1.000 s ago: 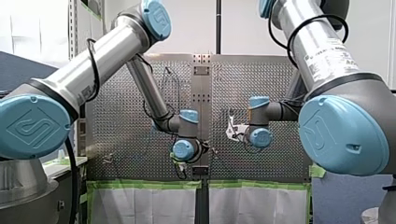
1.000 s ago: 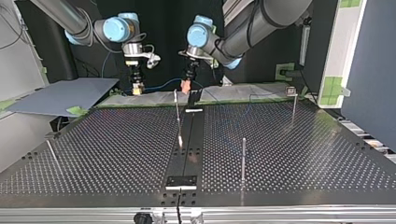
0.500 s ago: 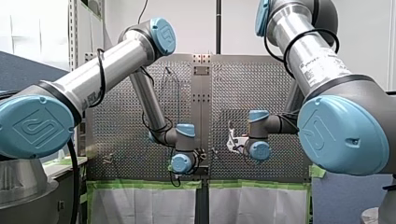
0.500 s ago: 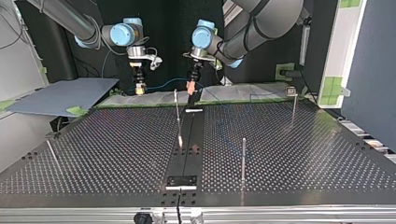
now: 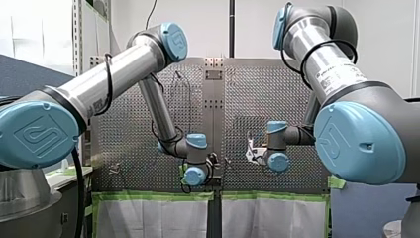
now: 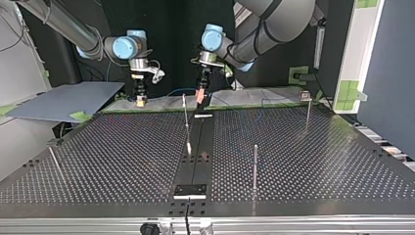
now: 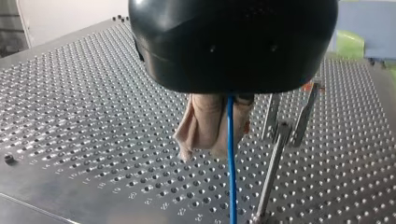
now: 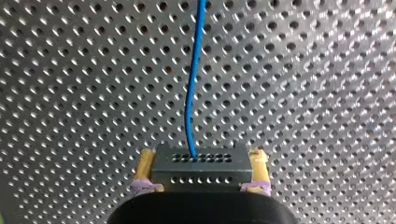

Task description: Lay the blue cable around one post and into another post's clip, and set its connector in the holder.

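**Desk:** Count for me, near edge outward, top view.

**Me:** One perforated table (image 6: 318,161). At its near edge, one black bracket (image 6: 191,190) on the dark centre strip (image 6: 196,147). Posts: four.
- Near post (image 6: 255,166): upright, just to the view's right of the strip.
- Thin post (image 6: 54,159): tilted, well apart at the view's left.
- Centre post (image 6: 186,122): leaning, beside the strip.
- Far post (image 6: 307,110): at the view's right, with a small block on top.

A second bracket (image 6: 202,104) sits at the strip's far end.

**Desk:** Grippers?

**Me:** Two, both at the far edge. My left gripper (image 6: 199,98) hangs just over the second bracket, near the centre post's top. My right gripper (image 6: 140,100) hangs off to the view's left of it.

**Desk:** Jaws?

**Me:** Left wrist view: two beige pads (image 7: 205,123) are closed on the one blue cable (image 7: 231,163), which drops straight out below them. One forked post (image 7: 273,158) stands just beside the pads; I cannot tell which of the four it is. Right wrist view: two yellow pads (image 8: 147,163) are clamped on either side of one grey connector (image 8: 201,175). The cable leaves the middle of its holed face.

**Desk:** And the cable between them?

**Me:** In the top view, one short blue sag hangs in the air between the two grippers.
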`<state>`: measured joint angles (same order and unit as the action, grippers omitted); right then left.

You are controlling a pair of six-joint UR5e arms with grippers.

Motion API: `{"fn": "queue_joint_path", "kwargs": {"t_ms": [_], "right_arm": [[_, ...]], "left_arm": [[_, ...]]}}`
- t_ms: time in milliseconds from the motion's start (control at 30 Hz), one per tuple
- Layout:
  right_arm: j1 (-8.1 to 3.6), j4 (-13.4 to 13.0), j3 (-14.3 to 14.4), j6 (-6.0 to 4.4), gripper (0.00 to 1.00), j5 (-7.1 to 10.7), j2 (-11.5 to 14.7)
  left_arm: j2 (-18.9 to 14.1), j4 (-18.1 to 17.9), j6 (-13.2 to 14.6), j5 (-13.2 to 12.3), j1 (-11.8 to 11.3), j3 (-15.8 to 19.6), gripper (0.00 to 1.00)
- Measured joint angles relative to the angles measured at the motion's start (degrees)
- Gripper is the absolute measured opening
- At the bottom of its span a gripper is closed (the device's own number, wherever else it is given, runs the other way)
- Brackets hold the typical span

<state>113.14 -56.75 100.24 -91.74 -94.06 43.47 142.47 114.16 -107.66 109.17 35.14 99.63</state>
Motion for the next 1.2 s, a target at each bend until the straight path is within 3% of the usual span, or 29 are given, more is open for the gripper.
{"fn": "queue_joint_path", "kwargs": {"t_ms": [333,633,967,1200], "right_arm": [[-2.59,0.32,-1.65,0.17,0.00,0.91,-2.99],[-4.39,0.51,-1.82,0.30,0.00,1.56,-3.85],[-5.15,-0.32,-2.30,0.46,0.00,3.53,-4.00],[-5.39,-0.40,-2.35,1.16,0.00,4.00,-4.21]], "left_arm": [[3.53,-0.90,5.47,0.83,0.24,-3.45,0.09],[3.80,-1.04,6.80,0.32,0.42,-4.08,0.09],[4.05,-1.79,8.64,1.50,1.68,-4.51,0.09],[4.14,-1.78,10.23,3.30,2.24,-4.70,0.09]]}}
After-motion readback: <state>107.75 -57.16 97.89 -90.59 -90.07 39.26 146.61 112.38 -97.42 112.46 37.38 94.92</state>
